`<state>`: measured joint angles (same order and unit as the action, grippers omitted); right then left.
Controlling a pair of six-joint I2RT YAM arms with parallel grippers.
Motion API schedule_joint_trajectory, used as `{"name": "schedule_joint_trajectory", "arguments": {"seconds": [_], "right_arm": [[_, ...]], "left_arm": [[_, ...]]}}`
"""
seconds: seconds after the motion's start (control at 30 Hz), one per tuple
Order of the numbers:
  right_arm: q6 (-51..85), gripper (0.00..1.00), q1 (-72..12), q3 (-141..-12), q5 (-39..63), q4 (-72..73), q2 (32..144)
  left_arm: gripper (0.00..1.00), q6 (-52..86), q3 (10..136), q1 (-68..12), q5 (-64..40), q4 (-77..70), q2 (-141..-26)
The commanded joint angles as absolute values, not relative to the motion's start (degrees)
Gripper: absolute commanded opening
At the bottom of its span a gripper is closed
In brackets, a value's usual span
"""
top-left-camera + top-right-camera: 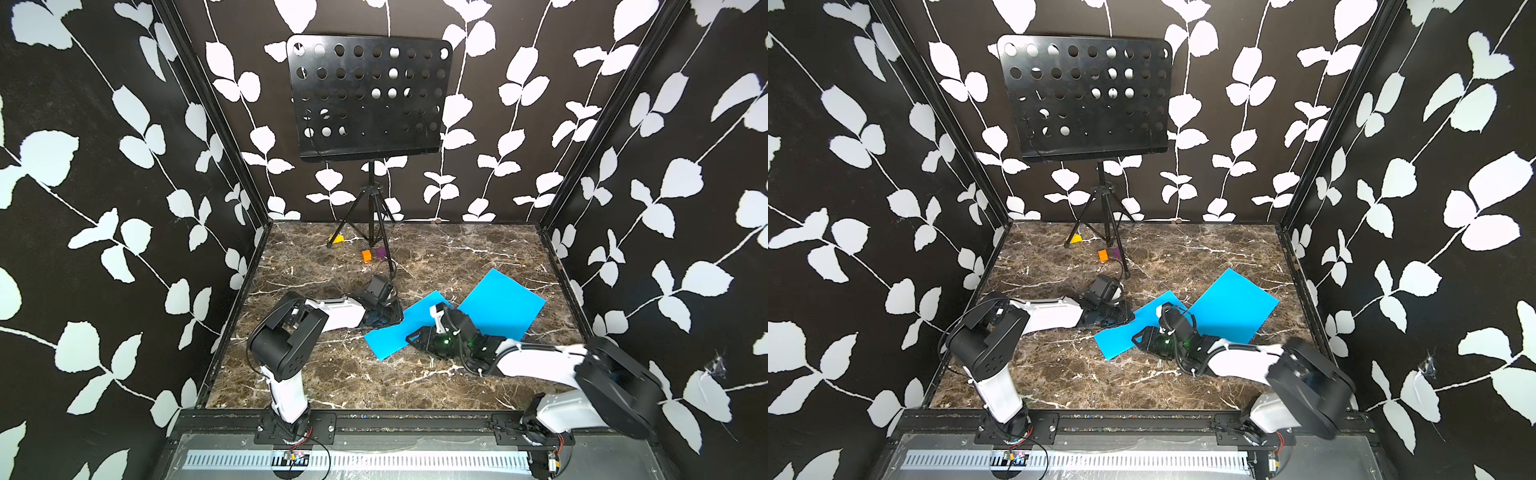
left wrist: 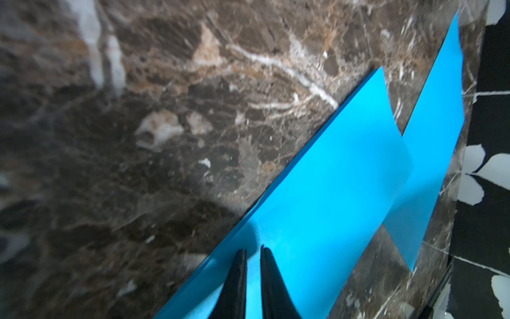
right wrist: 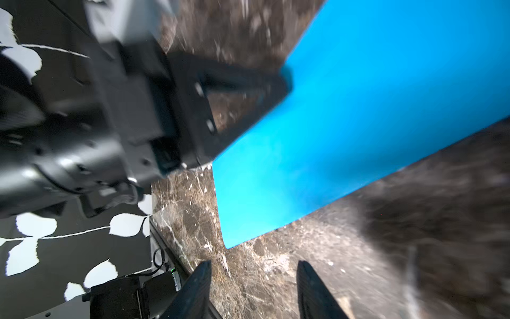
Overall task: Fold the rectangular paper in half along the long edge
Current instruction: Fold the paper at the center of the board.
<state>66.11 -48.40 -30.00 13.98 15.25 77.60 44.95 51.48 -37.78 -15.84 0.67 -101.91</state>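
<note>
Here's the bench (image 1: 332,374), brown marble, and the blue paper (image 1: 386,338) lies on it as a long narrow strip near the middle, running on a diagonal from the front toward the back right. The left wrist view shows a doubled edge along one long side of the strip (image 2: 331,193), two layers one on the other. A second, larger blue sheet (image 1: 503,307) lies flat toward the right edge of the bench, and from the left wrist the strip's far end overlaps that sheet (image 2: 436,138).

The left gripper (image 1: 384,316) reaches in low from the left side, right at the strip's long edge. Up close, the left gripper (image 2: 253,248) has its fingers only a sliver apart, blue showing through the slit and nothing pinched between them.

On the other side, the right gripper (image 1: 415,338) sits low by the strip's front end, arm stretched in from the front right corner. Its own camera has the right gripper (image 3: 254,262) about half open, bare marble between the fingers, just off the strip's corner (image 3: 358,110) and holding nothing.

At the back edge stands a black music stand (image 1: 365,95) on a tripod, with a yellow block (image 1: 336,239), an orange block (image 1: 366,255) and a purple block (image 1: 380,251) around its feet, well apart from both sheets.
</note>
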Motion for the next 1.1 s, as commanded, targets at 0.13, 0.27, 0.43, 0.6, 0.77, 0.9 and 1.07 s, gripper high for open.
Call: {"name": "schedule_joint_trajectory", "arguments": {"seconds": [0.13,0.27,0.43,0.6,0.77,0.9,1.07], "right_arm": [[54.4,0.51,-40.9,-34.1,10.3,1.0,72.8],[49.4,0.51,-37.4,-36.7,10.8,-1.4,74.0],[41.7,0.46,-34.2,-42.3,12.4,-6.3,78.8],[36.8,0.33,-34.1,-47.7,16.7,-8.4,85.0],[36.9,0.24,-35.0,-49.7,21.3,-7.0,88.5],[36.6,0.2,-36.5,-49.9,23.6,-6.7,89.6],[36.8,0.16,-39.0,-49.8,27.2,-6.2,91.2]], "left_arm": [[0.32,46.1,54.2,-37.5,-24.4,6.8,-97.3],[0.42,48.0,55.3,-37.6,-26.4,4.9,-94.2],[0.54,49.2,51.9,-38.0,-23.8,6.4,-89.4],[0.4,52.7,46.2,-41.9,-22.4,6.3,-86.7],[0.24,55.0,41.2,-44.3,-20.8,5.3,-87.2],[0.22,53.3,40.0,-44.4,-20.9,6.8,-90.3],[0.2,52.9,38.1,-44.4,-20.0,6.9,-91.6]]}}
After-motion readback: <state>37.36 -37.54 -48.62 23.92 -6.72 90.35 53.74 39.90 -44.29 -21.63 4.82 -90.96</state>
